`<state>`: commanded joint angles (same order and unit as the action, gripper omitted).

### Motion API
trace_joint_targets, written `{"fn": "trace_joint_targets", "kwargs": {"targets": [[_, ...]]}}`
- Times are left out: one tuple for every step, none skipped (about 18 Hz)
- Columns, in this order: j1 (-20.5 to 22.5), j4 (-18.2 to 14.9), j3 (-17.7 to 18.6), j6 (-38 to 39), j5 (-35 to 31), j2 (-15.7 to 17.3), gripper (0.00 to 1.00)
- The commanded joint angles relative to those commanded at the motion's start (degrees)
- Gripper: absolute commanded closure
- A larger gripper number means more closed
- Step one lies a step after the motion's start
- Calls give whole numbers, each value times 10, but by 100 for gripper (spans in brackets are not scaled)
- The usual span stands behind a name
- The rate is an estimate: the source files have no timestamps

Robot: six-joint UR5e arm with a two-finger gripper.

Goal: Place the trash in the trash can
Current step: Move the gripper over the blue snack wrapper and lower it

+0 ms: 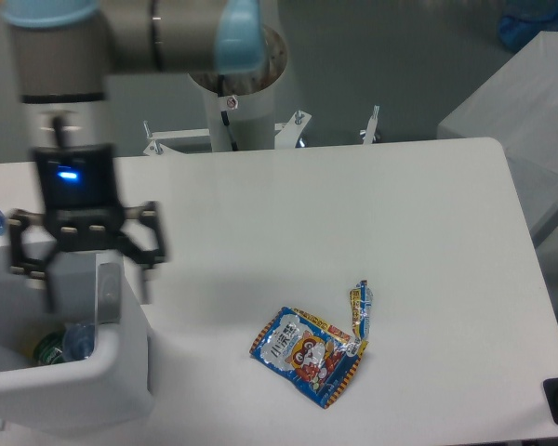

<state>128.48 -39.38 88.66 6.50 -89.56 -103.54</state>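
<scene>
While our gripper (93, 288) hangs spread and empty over the bin (121, 372), we risk clipping its rim before reaching the snack bag (302, 356) and wrapper (358, 311).

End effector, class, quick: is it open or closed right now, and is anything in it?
End effector: open, fingers spread wide, holding nothing, positioned above the trash can.

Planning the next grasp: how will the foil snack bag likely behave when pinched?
The snack bag lies flat and crinkled, so it is probably light and floppy. Its shiny foil may slip. The thin wrapper touches it and might drag along.
</scene>
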Motion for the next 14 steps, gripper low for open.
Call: {"fn": "trace_joint_targets", "kwargs": {"targets": [[24,0,14,0,1,1,0],[40,-1,26,0,3,1,0],[52,0,40,-1,3,0,0],[68,-1,54,-3,3,0,0],[85,-1,66,-5,4,0,0],[98,-1,74,-5,5,-2,0],[107,-1,80,-1,7,-3,0],[120,0,87,4,11,-5,0],[131,0,93,19,18,-9,0],[138,0,101,26,20,-18,0],[145,0,103,25,21,-30,0],[146,0,103,25,20,-42,0],[147,0,102,25,19,-56,0],[147,-1,101,26,18,-74,0]]}}
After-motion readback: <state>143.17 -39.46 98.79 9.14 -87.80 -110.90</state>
